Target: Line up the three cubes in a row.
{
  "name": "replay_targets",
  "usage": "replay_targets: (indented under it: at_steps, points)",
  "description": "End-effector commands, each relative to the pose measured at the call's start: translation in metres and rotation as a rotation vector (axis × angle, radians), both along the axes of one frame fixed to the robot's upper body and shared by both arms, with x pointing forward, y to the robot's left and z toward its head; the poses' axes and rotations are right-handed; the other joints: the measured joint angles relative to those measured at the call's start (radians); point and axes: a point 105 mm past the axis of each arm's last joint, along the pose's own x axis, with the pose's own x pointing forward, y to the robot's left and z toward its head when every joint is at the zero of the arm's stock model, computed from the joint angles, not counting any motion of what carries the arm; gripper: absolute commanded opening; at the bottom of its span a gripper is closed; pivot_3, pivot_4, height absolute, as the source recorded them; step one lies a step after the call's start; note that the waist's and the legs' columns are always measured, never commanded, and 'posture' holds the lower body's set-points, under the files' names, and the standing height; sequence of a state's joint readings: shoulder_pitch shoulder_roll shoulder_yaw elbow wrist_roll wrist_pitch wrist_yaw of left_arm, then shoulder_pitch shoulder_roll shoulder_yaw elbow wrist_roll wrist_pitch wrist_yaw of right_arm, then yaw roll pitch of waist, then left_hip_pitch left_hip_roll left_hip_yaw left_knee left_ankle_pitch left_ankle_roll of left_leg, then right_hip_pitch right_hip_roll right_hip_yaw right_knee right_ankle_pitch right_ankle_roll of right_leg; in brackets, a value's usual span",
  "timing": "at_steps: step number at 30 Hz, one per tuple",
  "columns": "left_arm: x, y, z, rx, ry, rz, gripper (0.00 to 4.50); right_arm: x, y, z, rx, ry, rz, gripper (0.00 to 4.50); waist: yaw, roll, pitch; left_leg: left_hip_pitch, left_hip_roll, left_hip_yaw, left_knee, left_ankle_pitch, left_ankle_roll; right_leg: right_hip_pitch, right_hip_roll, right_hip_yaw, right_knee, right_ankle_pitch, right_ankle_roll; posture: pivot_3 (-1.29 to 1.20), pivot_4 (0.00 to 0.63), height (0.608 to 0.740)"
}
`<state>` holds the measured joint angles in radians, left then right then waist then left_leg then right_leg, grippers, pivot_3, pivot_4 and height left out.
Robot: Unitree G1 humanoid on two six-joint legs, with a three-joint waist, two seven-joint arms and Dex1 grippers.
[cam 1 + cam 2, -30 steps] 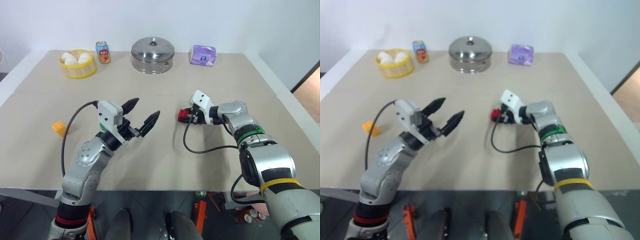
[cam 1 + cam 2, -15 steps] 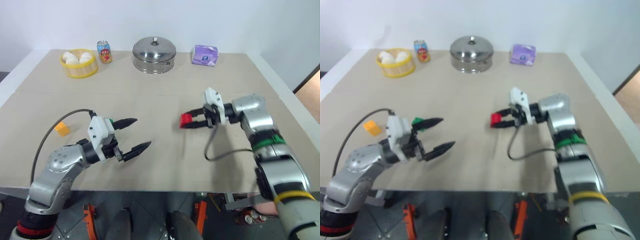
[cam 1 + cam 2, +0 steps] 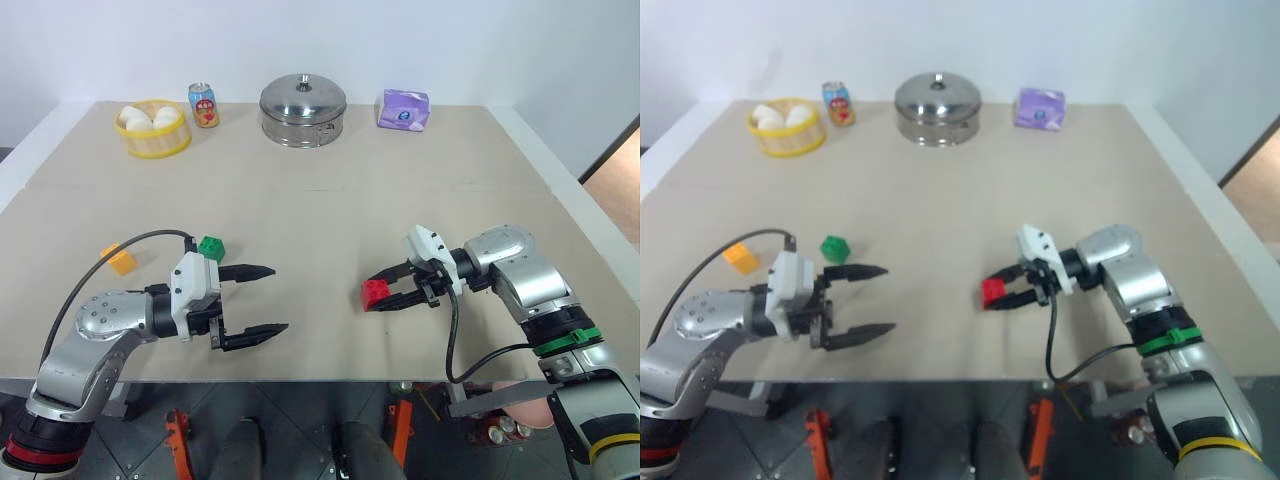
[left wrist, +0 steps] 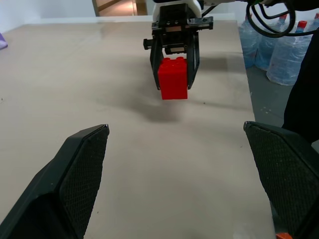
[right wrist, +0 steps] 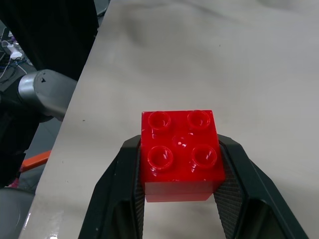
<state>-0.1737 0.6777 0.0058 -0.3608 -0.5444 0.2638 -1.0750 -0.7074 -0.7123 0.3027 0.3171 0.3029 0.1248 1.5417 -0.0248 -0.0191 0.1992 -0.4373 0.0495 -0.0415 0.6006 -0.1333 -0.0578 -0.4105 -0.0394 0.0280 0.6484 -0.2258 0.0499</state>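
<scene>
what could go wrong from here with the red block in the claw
The right claw grips the red cube only at its fingertips, held above the table, so it may slip or tip over when released. The green cube and orange-yellow cube sit far over on the left, so the red one could be set down out of line with them. The open left claw hovers beside the green cube and could knock it.
</scene>
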Motion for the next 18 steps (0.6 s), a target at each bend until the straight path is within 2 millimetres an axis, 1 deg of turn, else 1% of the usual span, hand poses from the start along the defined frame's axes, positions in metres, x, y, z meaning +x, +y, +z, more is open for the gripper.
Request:
replay_targets:
  at_steps: [1, 11, 18]
  points:
    - [0.0013, -0.0026, 0.0091, 0.000, -0.048, -0.012, 4.50, -0.0014, -0.0025, -0.0038, 0.007, -0.014, 0.015, 1.26, 0.000, 0.000, 0.000, 0.000, 0.000, -0.001, 0.000, 0.000, 0.000, 0.000, 0.000, 0.000, 0.000, 0.000, 0.000, 0.00, 0.150, 0.739]
    - [0.0070, -0.0040, 0.0146, -0.021, -0.067, 0.014, 4.50, 0.0054, -0.0021, -0.0046, 0.081, -0.095, -0.039, 1.26, 0.000, 0.000, 0.000, 0.000, 0.000, 0.000, 0.000, 0.000, 0.000, 0.001, 0.001, 0.000, 0.000, 0.000, 0.000, 0.00, 0.150, 0.739]
    - [0.0059, -0.0052, 0.0125, -0.026, -0.058, 0.013, 4.50, 0.0062, -0.0061, -0.0088, 0.067, -0.131, -0.093, 1.26, 0.001, 0.000, 0.000, 0.000, 0.000, 0.000, 0.000, 0.000, 0.000, 0.001, 0.001, 0.000, 0.000, 0.000, 0.000, 0.00, 0.150, 0.739]
